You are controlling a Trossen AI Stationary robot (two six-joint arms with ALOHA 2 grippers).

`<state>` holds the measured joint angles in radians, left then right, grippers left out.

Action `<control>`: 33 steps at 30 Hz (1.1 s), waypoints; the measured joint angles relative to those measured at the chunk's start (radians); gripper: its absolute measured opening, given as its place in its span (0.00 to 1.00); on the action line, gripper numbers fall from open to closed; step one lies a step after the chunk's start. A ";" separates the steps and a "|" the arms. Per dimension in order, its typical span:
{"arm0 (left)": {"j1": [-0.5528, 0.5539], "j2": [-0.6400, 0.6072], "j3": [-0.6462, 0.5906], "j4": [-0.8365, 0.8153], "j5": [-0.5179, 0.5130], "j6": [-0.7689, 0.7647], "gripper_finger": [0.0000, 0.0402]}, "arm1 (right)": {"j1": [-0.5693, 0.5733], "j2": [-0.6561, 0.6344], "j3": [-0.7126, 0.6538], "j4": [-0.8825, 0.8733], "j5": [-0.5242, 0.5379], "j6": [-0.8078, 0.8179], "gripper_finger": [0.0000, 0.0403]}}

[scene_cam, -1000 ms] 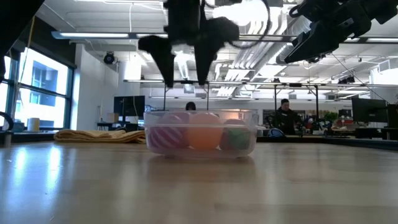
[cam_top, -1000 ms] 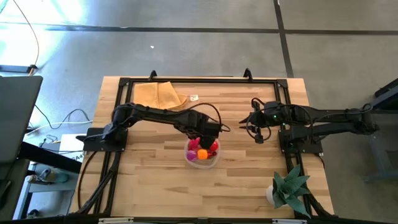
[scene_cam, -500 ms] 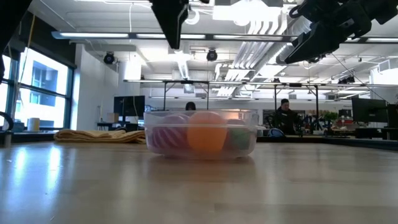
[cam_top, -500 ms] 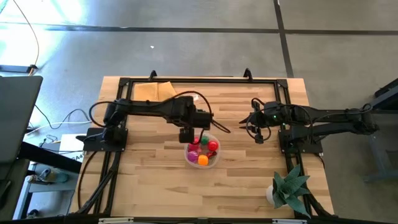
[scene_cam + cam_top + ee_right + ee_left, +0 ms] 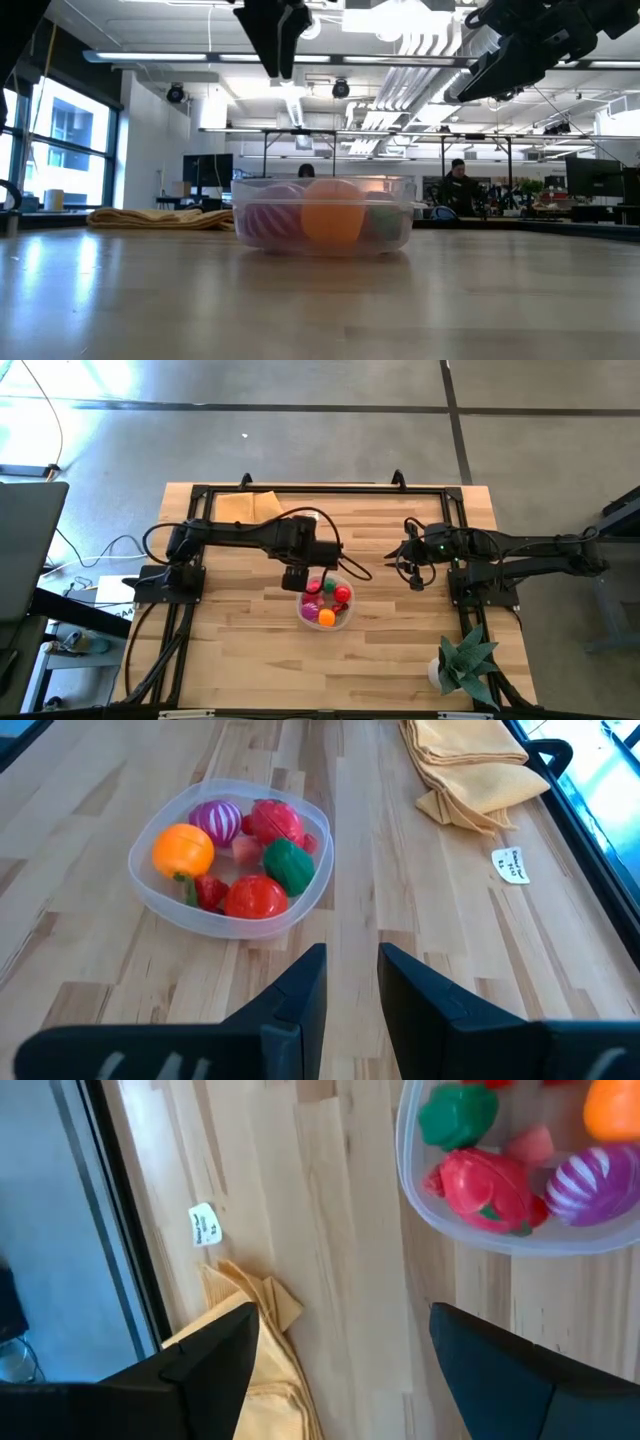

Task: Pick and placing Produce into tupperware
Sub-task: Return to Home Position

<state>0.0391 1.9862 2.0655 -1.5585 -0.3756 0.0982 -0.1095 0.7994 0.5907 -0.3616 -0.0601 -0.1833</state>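
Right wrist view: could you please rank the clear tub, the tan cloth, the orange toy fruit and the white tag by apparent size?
1. clear tub
2. tan cloth, though the picture's edge cuts it off and it lies farther from the camera, so its place is unsure
3. orange toy fruit
4. white tag

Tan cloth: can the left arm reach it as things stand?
Probably yes. The left gripper hangs open above the table between the tub and the cloth, with only bare table between it and the cloth, and nothing lies on the cloth.
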 joint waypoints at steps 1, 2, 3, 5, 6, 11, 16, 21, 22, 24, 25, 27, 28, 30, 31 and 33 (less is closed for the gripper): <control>0.000 0.000 0.000 0.011 0.000 0.000 0.71 | 0.000 0.000 0.000 0.000 0.000 0.000 0.21; 0.000 0.000 0.000 0.025 0.000 0.000 0.71 | 0.000 0.000 0.000 -0.001 0.000 0.000 0.21; 0.000 0.000 0.000 0.040 0.000 0.000 0.71 | 0.000 0.000 0.000 0.000 0.000 0.000 0.21; 0.000 0.000 0.000 0.068 0.001 -0.001 0.71 | 0.000 0.000 0.000 -0.001 0.000 0.000 0.21; 0.000 0.000 0.000 0.082 0.002 0.000 0.71 | 0.000 0.000 0.000 0.000 0.000 0.000 0.21; 0.008 0.000 0.000 0.120 0.007 0.053 0.71 | 0.000 0.000 0.000 -0.001 0.000 0.000 0.21; 0.004 -0.004 0.000 0.068 -0.030 0.128 0.71 | 0.000 0.000 0.000 0.000 0.000 0.000 0.21; -0.050 -0.021 0.000 -0.016 -0.183 0.121 0.71 | 0.000 0.000 0.000 -0.001 0.000 0.000 0.21; -0.064 -0.025 0.001 -0.014 -0.218 0.115 0.71 | 0.000 0.000 0.000 0.000 0.000 0.001 0.21; -0.087 -0.048 -0.001 -0.011 -0.254 0.113 0.71 | 0.000 0.000 0.000 0.009 0.000 0.019 0.21; -0.100 -0.063 -0.001 -0.006 -0.274 0.110 0.71 | 0.000 0.000 0.000 0.016 0.000 0.048 0.21; -0.126 -0.097 0.002 -0.009 -0.313 0.090 0.71 | 0.000 0.000 0.000 0.029 0.000 0.136 0.21; -0.139 -0.112 0.001 -0.015 -0.332 0.079 0.71 | 0.000 0.000 0.000 0.033 0.000 0.185 0.21; -0.170 -0.158 -0.014 -0.010 -0.350 0.071 0.71 | 0.000 0.000 0.001 0.033 0.000 0.282 0.21; -0.184 -0.188 -0.025 -0.012 -0.351 0.066 0.71 | 0.000 0.000 0.001 0.033 0.000 0.324 0.21; -0.219 -0.263 -0.055 -0.012 -0.352 0.035 0.71 | 0.000 0.000 0.001 0.038 0.000 0.392 0.21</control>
<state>-0.1795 1.7235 2.0100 -1.5700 -0.7277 0.1335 -0.1093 0.7990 0.5915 -0.3238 -0.0599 0.2088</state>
